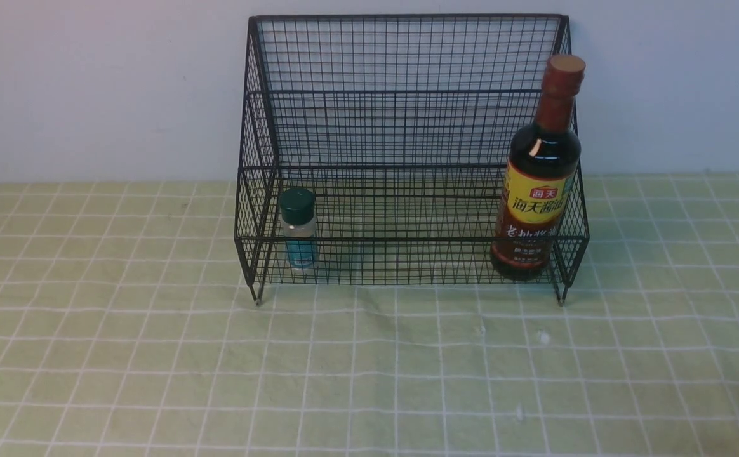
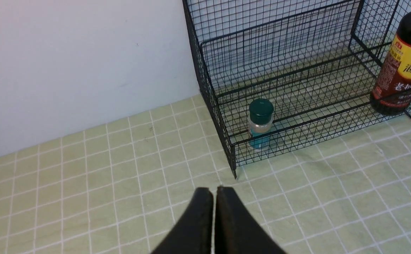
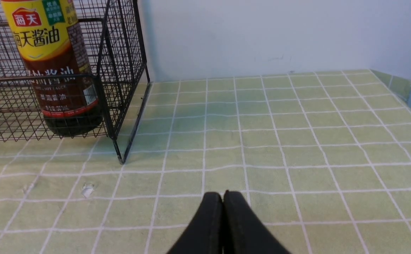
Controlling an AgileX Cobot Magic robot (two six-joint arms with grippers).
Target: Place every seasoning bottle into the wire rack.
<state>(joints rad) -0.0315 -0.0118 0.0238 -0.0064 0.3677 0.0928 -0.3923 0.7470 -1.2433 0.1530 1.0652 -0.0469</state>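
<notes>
At the left, the left gripper [image 2: 215,192] is closed, its tips drawn together with nothing held between them. Neither gripper shows in the front view, where the black wire rack [image 1: 407,167] sits on the table [image 1: 369,374], just past 12 o'clock from the middle of the scene. The table has a pale green covering crossed by white lines, and a plain pale wall [image 1: 103,89] rises behind it. Inside the rack, toward 8 o'clock from its centre, the small clear shaker [image 1: 298,228] stands upright, dark green cap up, its teal label partly behind the front mesh. It is near the left side panel. Well apart from it, at between 3 and 4 o'clock from the rack's centre, is the tall dark soy sauce bottle [image 1: 536,184], also inside, its base behind the low front mesh and near the right side panel. Its brown-red cap [image 1: 564,75] lies toward 1 o'clock from its base; I cannot tell how much of that slant is real. The bottle rises far higher than the shaker. At the right, the right gripper [image 3: 225,194] is closed too, its tips together and holding nothing.
</notes>
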